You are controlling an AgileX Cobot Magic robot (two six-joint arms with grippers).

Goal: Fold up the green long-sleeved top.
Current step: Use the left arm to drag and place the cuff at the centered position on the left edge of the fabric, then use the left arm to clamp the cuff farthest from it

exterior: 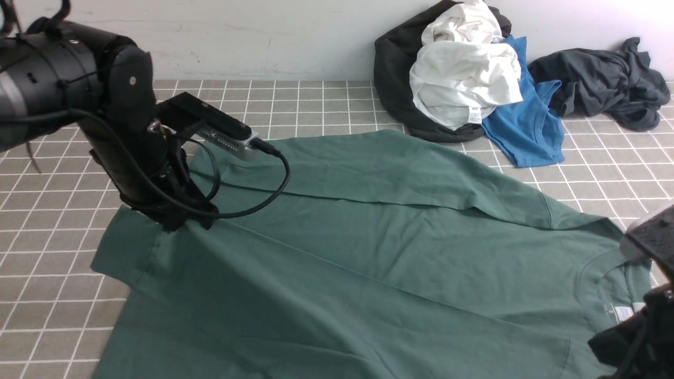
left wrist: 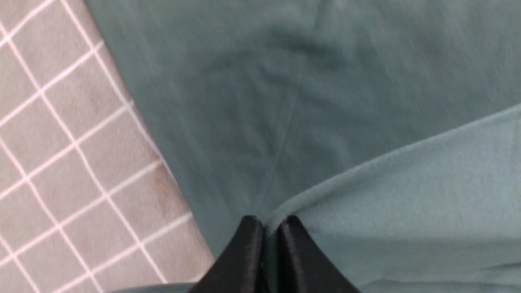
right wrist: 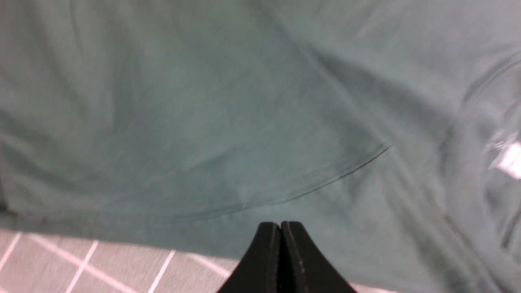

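Note:
The green long-sleeved top (exterior: 368,247) lies spread across the checked table, its neck and white label (exterior: 624,311) at the right and one sleeve folded over along the far side. My left gripper (left wrist: 266,221) is shut on a raised fold of the top's edge at the garment's left end, below the left arm (exterior: 131,158). My right gripper (right wrist: 281,224) is shut with nothing showing between its jaws. It hovers over the top's near edge, close to the collar and label (right wrist: 511,158). In the front view only part of the right arm (exterior: 640,337) shows, at the lower right.
A heap of clothes sits at the back right against the wall: a white garment (exterior: 463,79) on a black one (exterior: 392,79), a bright blue tee (exterior: 526,131) and a dark charcoal-grey garment (exterior: 600,79). Checked tablecloth (exterior: 47,273) shows left of the top.

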